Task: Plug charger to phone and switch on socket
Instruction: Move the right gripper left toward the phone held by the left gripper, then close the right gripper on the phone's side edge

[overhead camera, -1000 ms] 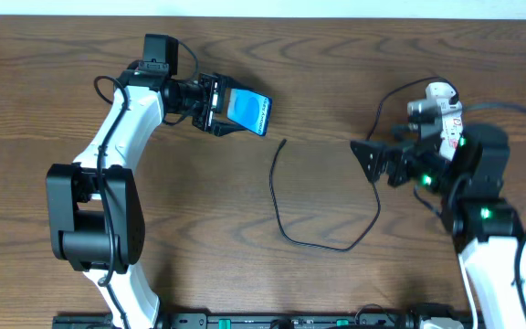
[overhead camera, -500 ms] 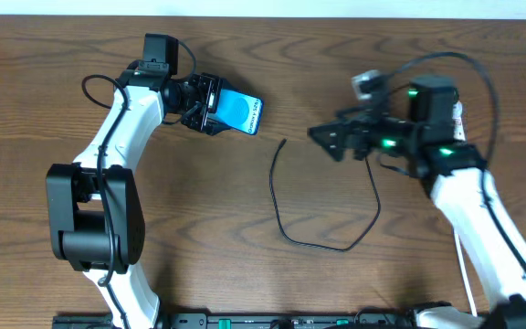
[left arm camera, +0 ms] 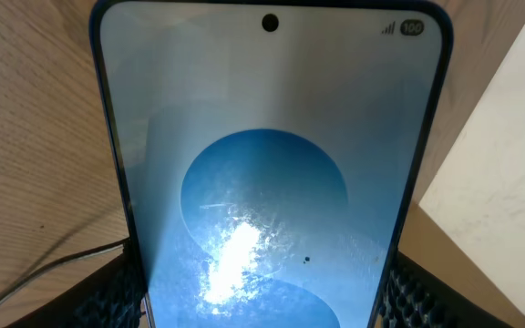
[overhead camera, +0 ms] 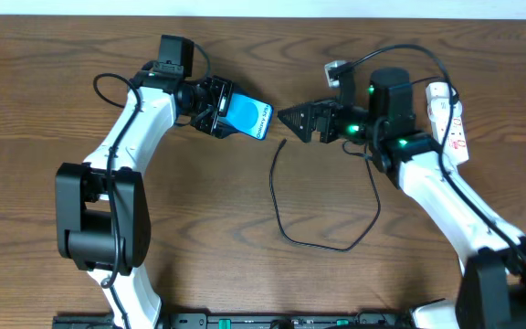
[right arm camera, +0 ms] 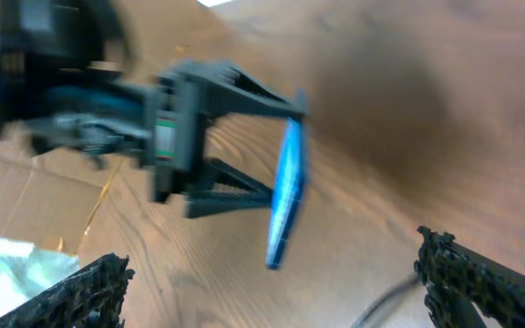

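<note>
1. The left pincer [overhead camera: 219, 110] is clamped on the phone [overhead camera: 247, 116] by its long edges. It appears to hold the phone clear of the desk [overhead camera: 199, 219], probably to hand it over to the right pincer.
2. In the left wrist view the camera-hole end points away from the pincer, so the port end likely sits back between the fingers.
3. The right pincer [overhead camera: 298, 119] is spread wide and empty, near the phone's free end and just above the plug tip [overhead camera: 284, 143], seemingly lining up to take the phone.
4. The charger [overhead camera: 273, 183] lies in a loose loop on the desk, unplugged.
5. The socket [overhead camera: 452, 123] lies at the far right, behind the right arm.
</note>
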Controlling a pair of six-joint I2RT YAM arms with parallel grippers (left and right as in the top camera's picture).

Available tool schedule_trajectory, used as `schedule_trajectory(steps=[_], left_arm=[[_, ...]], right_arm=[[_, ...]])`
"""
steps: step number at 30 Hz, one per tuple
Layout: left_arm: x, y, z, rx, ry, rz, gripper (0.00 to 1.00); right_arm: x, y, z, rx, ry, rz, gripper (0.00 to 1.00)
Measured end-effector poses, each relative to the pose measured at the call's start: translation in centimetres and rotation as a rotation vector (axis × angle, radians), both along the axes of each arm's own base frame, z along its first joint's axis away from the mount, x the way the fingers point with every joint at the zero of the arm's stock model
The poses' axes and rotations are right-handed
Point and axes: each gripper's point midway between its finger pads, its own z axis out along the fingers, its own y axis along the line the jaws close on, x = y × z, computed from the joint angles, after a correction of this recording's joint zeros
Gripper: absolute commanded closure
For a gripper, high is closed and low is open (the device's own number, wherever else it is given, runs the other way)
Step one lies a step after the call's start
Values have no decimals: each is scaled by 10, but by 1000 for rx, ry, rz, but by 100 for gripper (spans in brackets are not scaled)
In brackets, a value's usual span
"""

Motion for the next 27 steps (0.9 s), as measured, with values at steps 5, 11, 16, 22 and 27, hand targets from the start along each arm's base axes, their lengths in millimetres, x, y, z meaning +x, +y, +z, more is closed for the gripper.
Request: schedule_trajectory(steps=[5,11,16,22,27], left_arm=[[-2,-5,-1,5,-1,-11,37],[-5,-13,-1,10,-2,-30,37],[-11,-27,-1,12,-3,-60,37],[-17,-39,-1,12,-3,-91,37],[-21,-48,-1,9,-2,-111,37]], right_arm=[[1,5,-41,5,178,-32,1],[-9,23,-51,-4,226,-18,14],[-11,31,-59,-44,245,-56,28],[-13,30,-76,-136,261,-139,37],[-10,32,-78,-176,231,-181,43]])
